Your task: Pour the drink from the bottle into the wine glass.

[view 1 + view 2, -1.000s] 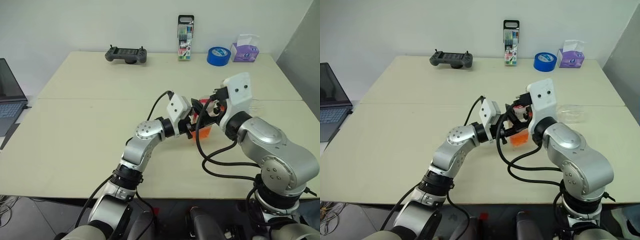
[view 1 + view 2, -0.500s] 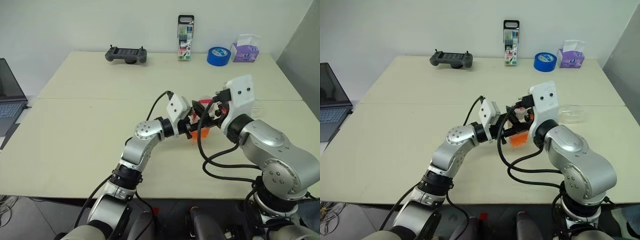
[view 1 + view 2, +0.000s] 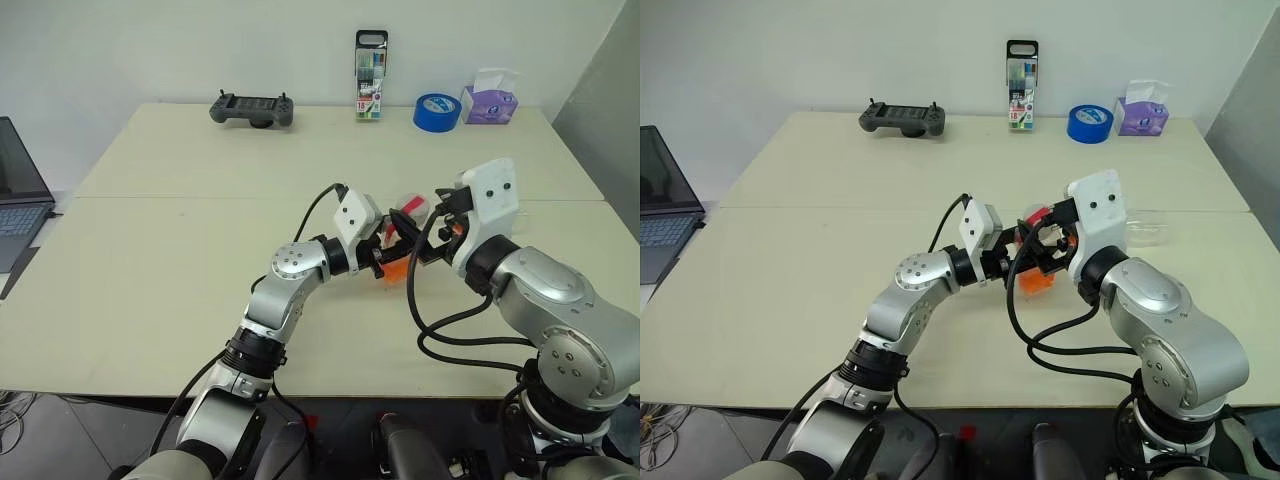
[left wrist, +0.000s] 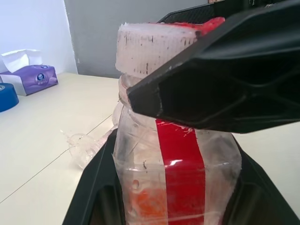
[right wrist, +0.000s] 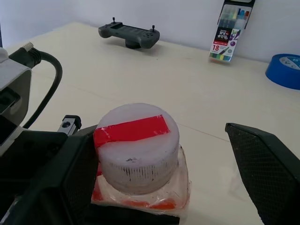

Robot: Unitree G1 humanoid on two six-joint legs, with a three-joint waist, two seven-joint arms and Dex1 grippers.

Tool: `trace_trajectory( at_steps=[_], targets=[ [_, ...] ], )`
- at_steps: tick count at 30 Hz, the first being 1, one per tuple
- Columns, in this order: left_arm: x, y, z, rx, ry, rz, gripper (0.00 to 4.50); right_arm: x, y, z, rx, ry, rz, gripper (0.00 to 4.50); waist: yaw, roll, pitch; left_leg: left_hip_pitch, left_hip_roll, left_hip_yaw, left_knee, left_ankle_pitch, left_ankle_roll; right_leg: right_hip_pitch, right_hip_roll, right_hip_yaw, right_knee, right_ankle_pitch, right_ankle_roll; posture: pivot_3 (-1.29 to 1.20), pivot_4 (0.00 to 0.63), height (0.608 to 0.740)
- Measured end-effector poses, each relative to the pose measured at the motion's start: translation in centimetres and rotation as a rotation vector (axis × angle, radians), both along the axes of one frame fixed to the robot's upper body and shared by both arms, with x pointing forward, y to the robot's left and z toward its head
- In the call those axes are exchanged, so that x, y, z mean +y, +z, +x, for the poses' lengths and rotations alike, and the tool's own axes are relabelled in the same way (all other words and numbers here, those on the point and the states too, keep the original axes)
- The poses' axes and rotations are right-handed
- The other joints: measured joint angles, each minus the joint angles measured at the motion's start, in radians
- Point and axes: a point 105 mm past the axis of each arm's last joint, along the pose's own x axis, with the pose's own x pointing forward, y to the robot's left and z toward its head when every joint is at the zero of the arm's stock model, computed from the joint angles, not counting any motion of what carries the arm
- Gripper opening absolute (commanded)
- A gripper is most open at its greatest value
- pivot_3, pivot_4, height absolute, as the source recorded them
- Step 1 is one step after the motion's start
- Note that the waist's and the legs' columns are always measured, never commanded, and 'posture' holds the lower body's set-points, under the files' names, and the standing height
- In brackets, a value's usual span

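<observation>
Right wrist view: bottle capped, gripped upright above tabletop by my left pincer to steady it | my right pincer spread wide around cap, likely to unscrew | wine glass lies tipped on the tabletop beyond | drink low in bottle

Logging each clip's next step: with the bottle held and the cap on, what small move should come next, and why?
Probably close the right gripper on the cap to twist it off. The left gripper holds the bottle upright, the cap is on, and the right jaws stand open on either side of it. The wine glass lies on its side on the table, so pouring must wait.
</observation>
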Motion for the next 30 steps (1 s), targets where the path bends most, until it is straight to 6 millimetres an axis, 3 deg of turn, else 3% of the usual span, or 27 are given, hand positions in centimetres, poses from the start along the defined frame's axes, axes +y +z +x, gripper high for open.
trace_trajectory(
  at_steps=[5, 9, 12, 19, 21, 25, 30],
  targets=[
    [0.0, 0.0, 0.0, -0.001, 0.002, 0.000, 1.82, 0.9, 1.1, -0.2, -0.034, 0.052, 0.027, 2.48, 0.000, 0.000, 0.000, 0.000, 0.000, 0.000, 0.000, 0.000, 0.000, 0.000, 0.000, 0.000, 0.000, 0.000, 0.000, 0.00, 0.150, 0.740],
    [0.1, 0.0, 0.0, -0.002, 0.004, 0.000, 1.82, 1.7, 4.8, -1.0, -0.152, 0.133, 0.039, 1.07, 0.000, 0.000, 0.000, 0.000, 0.000, -0.001, 0.000, 0.000, 0.000, 0.000, 0.000, -0.001, 0.000, 0.000, 0.000, 0.00, 0.150, 0.740],
    [0.1, 0.0, 0.2, -0.001, 0.007, 0.003, 1.82, 2.4, 4.8, -1.6, -0.140, 0.202, 0.022, 0.00, 0.000, 0.000, 0.000, 0.000, 0.000, -0.001, 0.000, 0.000, 0.000, 0.000, 0.000, -0.001, 0.000, 0.000, 0.000, 0.00, 0.150, 0.740],
    [0.2, -0.1, 0.2, 0.001, 0.010, 0.005, 1.82, 1.8, 3.7, -1.5, -0.078, 0.176, 0.000, 0.00, 0.000, 0.000, 0.000, 0.000, 0.000, -0.001, 0.000, 0.000, 0.000, 0.000, -0.001, 0.001, 0.000, 0.000, 0.000, 0.00, 0.150, 0.740],
    [0.2, -0.1, 0.2, 0.001, 0.009, 0.004, 1.82, 1.7, 3.9, -1.4, -0.077, 0.167, 0.042, 0.36, -0.001, 0.000, 0.000, 0.000, 0.000, -0.001, 0.000, 0.000, 0.000, 0.000, 0.000, 0.000, 0.000, 0.000, 0.000, 0.00, 0.150, 0.740],
    [0.2, -0.1, 0.2, 0.001, 0.009, 0.005, 1.82, 1.4, 4.6, -1.3, -0.098, 0.146, 0.066, 1.57, 0.000, 0.000, 0.000, 0.000, 0.000, -0.001, 0.000, 0.000, 0.000, 0.000, 0.000, 0.000, 0.000, 0.000, 0.000, 0.00, 0.150, 0.740],
    [0.2, -0.1, 0.2, 0.001, 0.009, 0.005, 1.82, 1.4, 4.1, -1.2, -0.069, 0.142, 0.061, 3.33, 0.000, 0.000, 0.000, 0.000, 0.000, -0.001, 0.000, 0.000, 0.000, 0.000, 0.000, 0.000, 0.000, 0.000, 0.000, 0.00, 0.150, 0.740]
  ],
)
